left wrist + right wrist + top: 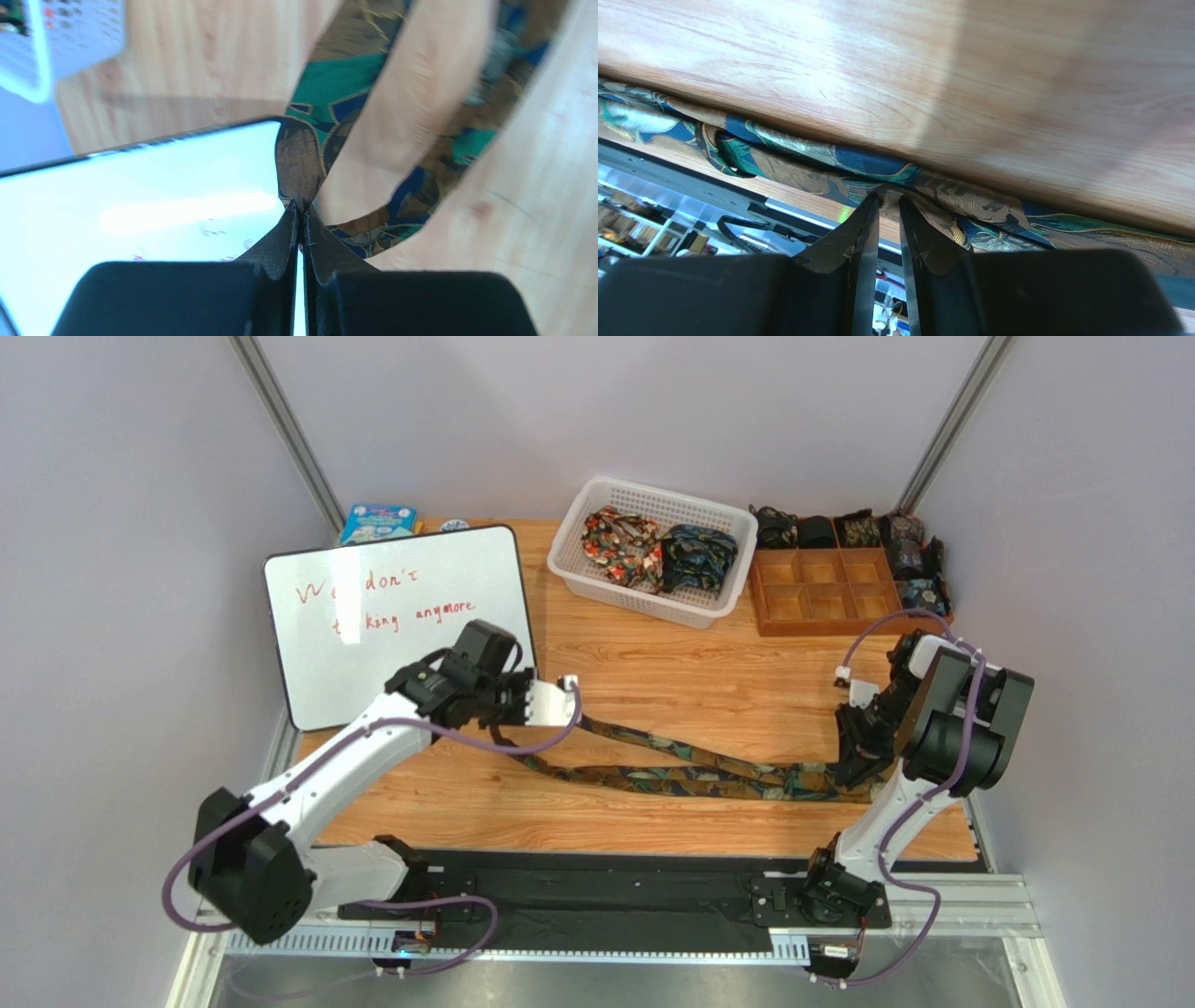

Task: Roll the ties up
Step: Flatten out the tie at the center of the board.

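Top external: both grippers are on one tie point(701, 773), which lies along the near part of the table point(673, 665), doubled into two strands, green/gold/blue pattern.

Right gripper point(850, 763) is down at the tie's right end. Right wrist view: jaws almost fully closed, thin slit left, and a bunched fold of the tie point(808, 171) is caught at the fingertips point(873, 204). The rest of the strand lies along the table edge.

Left gripper point(564, 706) has the other end, left of centre. Left wrist view: jaws pressed together on a narrow pinch of the tie point(330, 91), no gap visible at the fingertips point(289, 217). The pinched end sits over the corner of the whiteboard point(140, 210).

Farther back, left: whiteboard point(400, 623) with red handwriting, blue pack point(376, 521) behind it.

Far centre: white basket point(589, 511) holding a bunched red-orange tie point(622, 546) and a bunched blue-green tie point(697, 557), side by side.

Far right: wooden tray point(825, 605), dark rolled ties point(912, 546) along its far and right edges. Can't tell whether they're inside compartments.
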Robot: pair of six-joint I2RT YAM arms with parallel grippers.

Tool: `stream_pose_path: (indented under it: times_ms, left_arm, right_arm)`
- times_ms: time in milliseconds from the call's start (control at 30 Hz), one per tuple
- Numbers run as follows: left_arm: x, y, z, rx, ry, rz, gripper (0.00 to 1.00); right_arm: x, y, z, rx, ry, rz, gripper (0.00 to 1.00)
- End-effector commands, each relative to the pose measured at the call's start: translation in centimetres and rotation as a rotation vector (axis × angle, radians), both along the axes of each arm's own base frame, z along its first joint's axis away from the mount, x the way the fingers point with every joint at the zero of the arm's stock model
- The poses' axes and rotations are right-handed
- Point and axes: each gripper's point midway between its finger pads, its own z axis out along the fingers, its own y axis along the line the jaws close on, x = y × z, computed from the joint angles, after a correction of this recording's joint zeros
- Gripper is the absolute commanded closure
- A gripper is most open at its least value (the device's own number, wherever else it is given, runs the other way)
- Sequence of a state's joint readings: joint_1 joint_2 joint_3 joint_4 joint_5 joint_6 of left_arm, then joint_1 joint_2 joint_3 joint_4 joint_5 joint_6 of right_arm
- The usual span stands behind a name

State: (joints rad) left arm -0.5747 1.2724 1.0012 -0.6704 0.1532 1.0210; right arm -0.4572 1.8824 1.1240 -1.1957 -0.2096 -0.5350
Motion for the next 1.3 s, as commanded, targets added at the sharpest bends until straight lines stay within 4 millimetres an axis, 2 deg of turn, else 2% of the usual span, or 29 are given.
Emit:
stream_pose_path:
  times_ms: [0,67,100,133,167,233,267,333,367,433,500,567,667,700,800,900,1000,1033,1267]
  left_arm:
    - [-6.7,3.5,-6.1,0.084,0.178,-0.034,0.77]
    - [-8.3,4.8,-6.7,0.118,0.184,-0.063,0.64]
    - [-9.8,5.7,-7.7,0.145,0.219,-0.079,0.59]
    - [-10.4,5.8,-7.2,0.125,0.208,-0.093,0.54]
    - [-11.0,5.9,-7.1,0.117,0.216,-0.101,0.44]
    - [-11.9,5.7,-6.3,0.081,0.220,-0.109,0.35]
    - [-11.9,5.7,-6.1,0.074,0.220,-0.101,0.29]
    - [-11.5,5.0,-5.5,0.043,0.232,-0.070,0.26]
    - [-11.3,4.7,-5.4,0.030,0.246,-0.057,0.23]
    - [-10.4,3.4,-5.1,-0.001,0.287,-0.024,0.16]
    - [-8.8,2.0,-5.1,-0.019,0.306,-0.003,0.11]
    - [-8.1,1.1,-5.3,-0.025,0.336,0.009,0.01]
    - [-7.4,0.1,-6.9,0.020,0.378,-0.002,0.00]
    - [-7.2,0.1,-8.0,0.049,0.392,0.001,0.01]
    - [-7.6,-0.3,-9.8,0.082,0.411,-0.015,0.01]
    - [-7.9,-0.8,-10.9,0.103,0.422,-0.021,0.06]
    - [-8.1,-1.0,-12.2,0.133,0.421,-0.020,0.18]
    - [-7.9,-1.2,-12.4,0.132,0.418,-0.013,0.26]
    - [-5.1,-2.2,-13.0,0.133,0.346,0.051,0.47]
  right_arm:
    - [1.9,-2.5,-1.3,-0.102,-0.132,0.075,0.76]
    - [1.7,-2.3,-0.9,-0.097,-0.133,0.078,0.76]
    - [1.9,-2.1,-0.6,-0.088,-0.145,0.082,0.76]
    - [1.9,-1.9,-0.3,-0.077,-0.153,0.091,0.76]
    - [1.6,-1.6,0.0,-0.059,-0.147,0.095,0.76]
    - [2.1,-1.4,1.0,-0.042,-0.181,0.112,0.75]
    - [2.0,-1.0,1.5,-0.019,-0.182,0.118,0.74]
    - [3.0,-0.6,2.8,0.001,-0.244,0.142,0.70]
    - [3.0,0.2,3.5,0.036,-0.259,0.153,0.68]
    - [3.7,0.6,4.7,0.031,-0.309,0.179,0.63]
    - [4.0,1.4,5.3,0.033,-0.332,0.230,0.61]
    - [3.8,2.4,5.6,0.033,-0.334,0.277,0.60]
    - [2.8,3.4,4.7,0.022,-0.298,0.327,0.60]
    - [2.7,3.5,4.4,0.014,-0.291,0.336,0.60]
    - [2.0,3.8,2.7,-0.011,-0.263,0.365,0.60]
    - [2.0,3.5,1.1,-0.028,-0.244,0.368,0.61]
    - [3.2,2.7,-0.4,-0.057,-0.237,0.368,0.63]
    - [3.7,2.5,-0.6,-0.064,-0.240,0.359,0.63]
    - [7.4,0.7,-1.5,-0.123,-0.239,0.331,0.67]
